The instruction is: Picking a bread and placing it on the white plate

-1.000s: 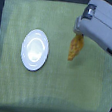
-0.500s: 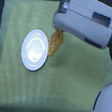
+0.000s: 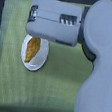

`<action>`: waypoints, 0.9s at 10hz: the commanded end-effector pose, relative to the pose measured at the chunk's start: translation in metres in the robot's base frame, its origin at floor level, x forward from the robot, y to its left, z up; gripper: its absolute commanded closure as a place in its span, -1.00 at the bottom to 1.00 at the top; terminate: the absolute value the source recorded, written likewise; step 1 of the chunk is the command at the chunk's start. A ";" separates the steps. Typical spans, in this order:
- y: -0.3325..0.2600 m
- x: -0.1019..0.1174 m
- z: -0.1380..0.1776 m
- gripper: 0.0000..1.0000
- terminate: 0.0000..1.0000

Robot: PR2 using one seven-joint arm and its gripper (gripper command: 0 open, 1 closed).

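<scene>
The grey arm (image 3: 99, 57) and gripper (image 3: 32, 22) cover the white plate's (image 3: 38, 64) top on the green cloth (image 3: 8, 81); jaw state cannot be told. The bumpy golden-orange bread (image 3: 32, 48) lies on the plate, long axis near vertical, top slightly rightward

One arm in the exterior view, grey-white shell. The forearm (image 3: 99, 62) fills the view's right side, running from the bottom edge up to the top right. It bends near the top, and the wrist/gripper housing (image 3: 53, 25) runs horizontally toward the view's left. The housing is a broad, boxy block with a dark slotted panel along its upper face and a dark rectangular slot at its left end. The gripper sits at that left end, but its fingers are hidden under the housing from this angle, so I cannot tell how the jaws stand. Image is soft; no finer detail readable.
</scene>
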 end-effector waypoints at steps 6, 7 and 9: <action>0.019 -0.005 -0.027 1.00 -1.00; 0.022 -0.005 -0.030 1.00 -1.00; 0.027 -0.008 -0.033 -1.00 -1.00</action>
